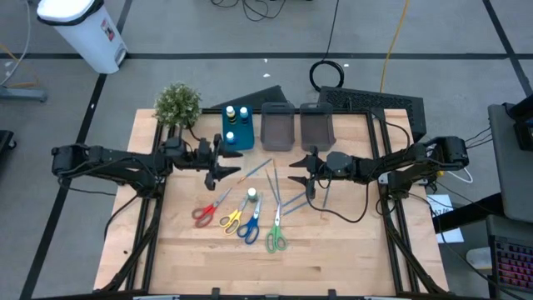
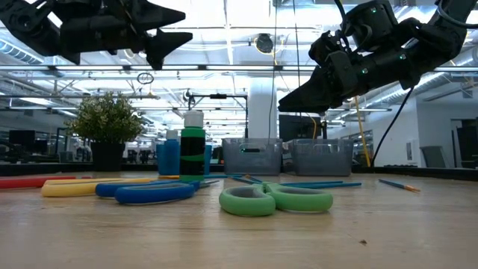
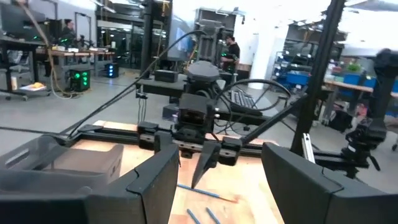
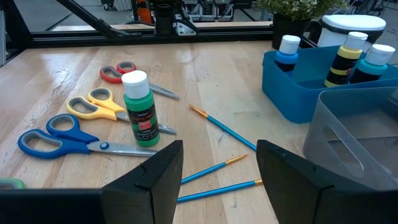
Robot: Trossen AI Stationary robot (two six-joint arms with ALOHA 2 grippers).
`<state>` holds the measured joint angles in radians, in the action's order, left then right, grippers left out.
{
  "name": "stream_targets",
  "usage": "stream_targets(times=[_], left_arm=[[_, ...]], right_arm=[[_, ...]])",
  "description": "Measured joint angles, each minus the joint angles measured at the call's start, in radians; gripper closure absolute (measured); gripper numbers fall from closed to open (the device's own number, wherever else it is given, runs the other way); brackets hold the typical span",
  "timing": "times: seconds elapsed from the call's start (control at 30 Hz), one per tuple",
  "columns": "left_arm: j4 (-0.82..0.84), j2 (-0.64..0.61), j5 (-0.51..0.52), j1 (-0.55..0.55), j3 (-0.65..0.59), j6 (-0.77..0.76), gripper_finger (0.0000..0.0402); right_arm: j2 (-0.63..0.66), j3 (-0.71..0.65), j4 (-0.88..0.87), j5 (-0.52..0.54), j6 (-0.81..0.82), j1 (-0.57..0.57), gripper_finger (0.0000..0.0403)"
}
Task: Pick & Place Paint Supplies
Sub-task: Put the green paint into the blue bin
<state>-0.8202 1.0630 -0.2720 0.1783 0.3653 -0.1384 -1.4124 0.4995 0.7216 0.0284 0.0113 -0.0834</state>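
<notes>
High view: both my arms hover above the desk (image 1: 333, 250), facing each other across the middle, neither touching anything.
Left tool (image 1: 223, 173): released, jaws apart, nothing between them; it hangs just ahead of the blue bin (image 1: 239, 142).
Right tool (image 1: 301, 178): also spread and empty, poised over the loose brushes (image 4: 221, 129).
Blue bin: already holds three bottles, with white caps (image 4: 348, 59).
Grey bins (image 1: 296, 127): two, beside the blue one; I cannot tell whether anything lies inside.
Green bottle (image 4: 139, 109): upright on the desk among the scissors, white cap, not yet binned.
Scissors: red (image 1: 204, 212), yellow (image 1: 231, 219), blue (image 1: 247, 227) and green (image 1: 276, 239) pairs fanned out at mid-desk, blades pointing toward the bins.
Brushes: several thin blue ones scattered between the scissors and the grey bins, one lying farther off on the right arm's side.
Plant (image 1: 177, 106): at the far corner beside the blue bin, not mine to move.
Risk, bottle: I judge that a careless descent toward the scissors could clip the tall green bottle and topple it.
Risk, brushes: thin and flat, so my fingers could close above one or roll it away.
Risk, arms: my tools sit near each other, so reaching for the same cluster could make them collide.
</notes>
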Motion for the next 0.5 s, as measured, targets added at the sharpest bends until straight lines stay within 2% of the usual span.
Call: stream_targets(times=[0.23,0.5], left_arm=[[0.004,0.000,-0.124,-0.076,0.000,0.095,0.0162],[0.006,0.001,-0.137,-0.163,0.000,0.193,0.0162]], right_arm=[[0.000,0.000,0.000,0.000,0.000,0.000,0.0206],[0.000,0.000,0.000,0.000,0.000,0.000,0.0206]])
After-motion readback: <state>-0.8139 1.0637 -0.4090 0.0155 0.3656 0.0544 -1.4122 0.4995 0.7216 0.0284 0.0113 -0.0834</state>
